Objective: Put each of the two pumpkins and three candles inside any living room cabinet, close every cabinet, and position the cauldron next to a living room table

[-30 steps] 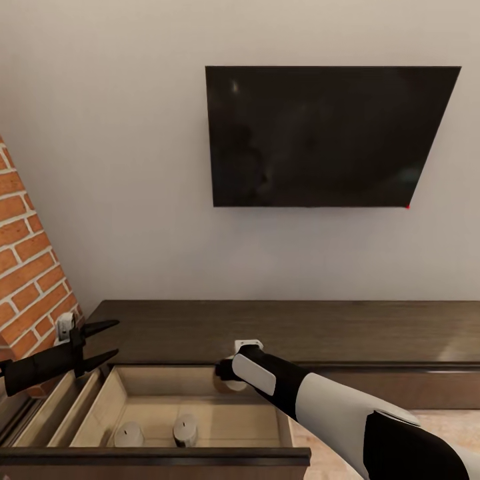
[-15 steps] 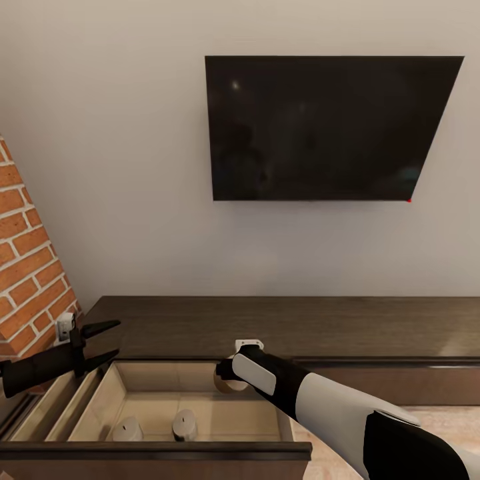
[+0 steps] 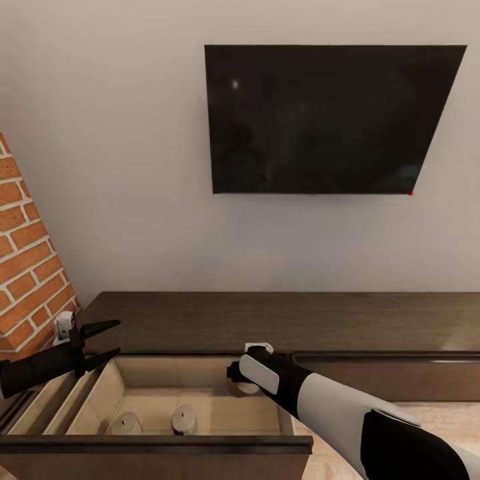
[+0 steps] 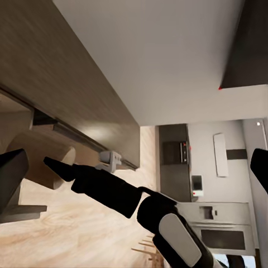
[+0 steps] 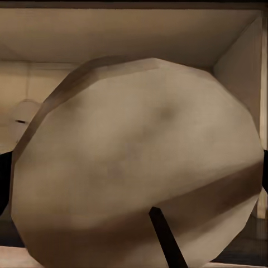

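Candles — two of them [image 3: 127, 423] [image 3: 183, 419] — are standing side by side on the pale floor of the cabinet's [image 3: 280, 321] pulled-out drawer. The right end effector [image 3: 245, 380] is gripping a third candle [image 5: 139, 167] over the drawer's back right part. The left end effector [image 3: 100, 340] is hanging with fingers spread and nothing between them at the drawer's left edge — near the brick wall.

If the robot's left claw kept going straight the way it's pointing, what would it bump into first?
Probably the right arm. In the left wrist view it lies straight ahead of the open left gripper, above the open drawer of the cabinet. Depth is hard to judge, so it might slip past toward the wall.
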